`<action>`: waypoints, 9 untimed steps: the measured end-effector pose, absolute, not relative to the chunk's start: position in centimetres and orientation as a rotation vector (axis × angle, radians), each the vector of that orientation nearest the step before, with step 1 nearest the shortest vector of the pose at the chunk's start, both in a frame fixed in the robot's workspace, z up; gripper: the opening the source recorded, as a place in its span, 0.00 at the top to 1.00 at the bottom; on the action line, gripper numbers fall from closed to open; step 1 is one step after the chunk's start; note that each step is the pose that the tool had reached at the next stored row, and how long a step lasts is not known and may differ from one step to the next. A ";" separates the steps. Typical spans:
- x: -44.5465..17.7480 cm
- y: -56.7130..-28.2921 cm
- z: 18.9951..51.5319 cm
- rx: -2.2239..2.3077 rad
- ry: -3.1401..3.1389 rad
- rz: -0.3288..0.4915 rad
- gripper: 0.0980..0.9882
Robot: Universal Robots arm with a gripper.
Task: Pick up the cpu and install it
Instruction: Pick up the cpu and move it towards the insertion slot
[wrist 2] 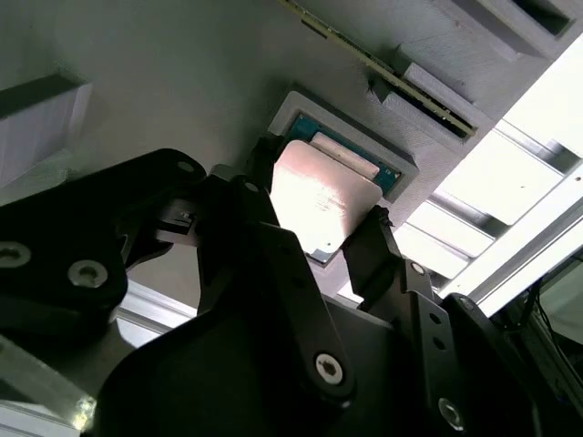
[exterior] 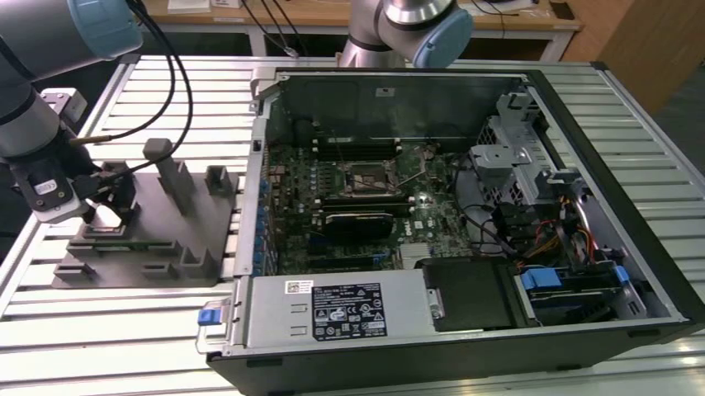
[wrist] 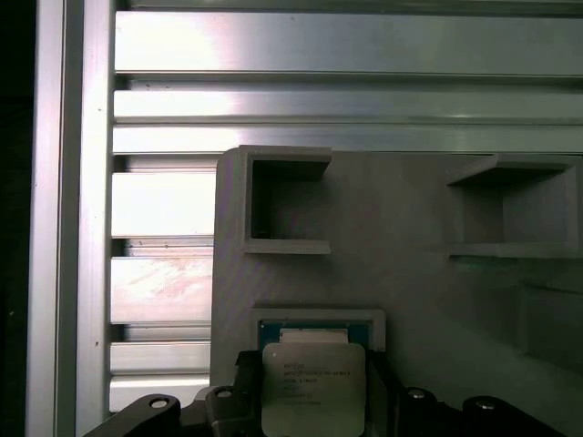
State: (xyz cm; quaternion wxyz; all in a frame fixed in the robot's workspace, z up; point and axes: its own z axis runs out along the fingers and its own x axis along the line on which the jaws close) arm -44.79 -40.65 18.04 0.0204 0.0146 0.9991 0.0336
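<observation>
The table point(exterior: 111, 346) was made of long silver metal strips laid side by side, with thin dark lines between them. Two things sat right on it. A flat grey holder point(exterior: 154, 243) with little posts and pockets sat near the exterior view's left edge. Just beside it, toward the exterior view's right, a big black computer case point(exterior: 385, 95) lay on its side with its cover off. In the first wrist view the table point(wrist: 273, 45) shone bright beside the edge of the grey holder point(wrist: 410, 209).
</observation>
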 end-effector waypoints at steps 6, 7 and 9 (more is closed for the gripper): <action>-44.8 -40.6 18.6 0.045 3.099 0.104 0.47; -44.8 -40.6 18.7 0.045 3.098 0.104 0.47; -44.8 -40.7 18.6 0.045 3.099 0.104 0.47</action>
